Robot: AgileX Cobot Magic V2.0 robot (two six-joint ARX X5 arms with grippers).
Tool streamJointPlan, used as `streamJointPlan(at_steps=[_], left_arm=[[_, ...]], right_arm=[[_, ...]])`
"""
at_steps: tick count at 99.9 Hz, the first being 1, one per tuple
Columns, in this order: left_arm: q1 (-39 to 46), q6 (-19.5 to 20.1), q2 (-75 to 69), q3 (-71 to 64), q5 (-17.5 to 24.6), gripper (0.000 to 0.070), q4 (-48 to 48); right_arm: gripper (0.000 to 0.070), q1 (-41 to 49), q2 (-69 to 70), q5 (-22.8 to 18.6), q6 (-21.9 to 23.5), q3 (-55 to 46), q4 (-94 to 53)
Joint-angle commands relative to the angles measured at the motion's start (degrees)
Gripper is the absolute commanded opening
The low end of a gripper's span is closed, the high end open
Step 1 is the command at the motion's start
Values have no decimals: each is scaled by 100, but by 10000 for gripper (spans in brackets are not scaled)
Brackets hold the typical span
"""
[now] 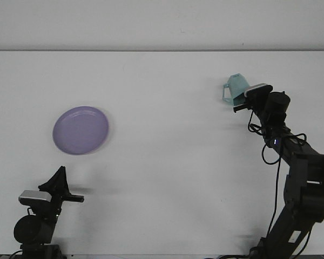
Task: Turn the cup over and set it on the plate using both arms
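- The right gripper (239, 100) holds a tipped green cup (235, 88) above the table (167, 151).
- The purple plate (80, 130) lies far left.
- The left gripper (58, 181) sits low.
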Motion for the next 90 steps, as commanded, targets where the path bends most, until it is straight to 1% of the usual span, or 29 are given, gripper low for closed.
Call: streamJointPlan(at_steps=[1,13,27,35,40,49,59,68,81,90], left_arm=[[-4,-13,-11,-109,7,12,94],[-7,-13,-11,-109,7,12,96],[-7,-15,-11,-107,7,12,98],[-7,-15,-11,-107,7,12,122],[-7,-15,-11,-107,7,12,186],[-7,-15,-11,-105,7,12,293],[-7,-15,-11,-105,7,12,328],[-7,-15,-11,-105,7,12,341],[-7,-15,-11,-105,7,12,341],[-7,-15,-11,-105,7,12,343]], right_arm=[[1,33,-334,7,444,109,-474],[1,151,-1178,0,1047,109,-1840],[1,407,-2166,-13,1639,111,-3314],[1,649,-2653,-33,1847,164,-4107],[1,848,-2896,-98,1845,245,-4653],[1,1272,-3099,-358,1834,586,-5812],[1,1867,-3080,-396,1668,1132,-7138],[1,2479,-2964,-358,1491,1554,-7890],[1,3427,-2695,-234,1434,1993,-8568],[1,3985,-2404,13,1394,2181,-8933]])
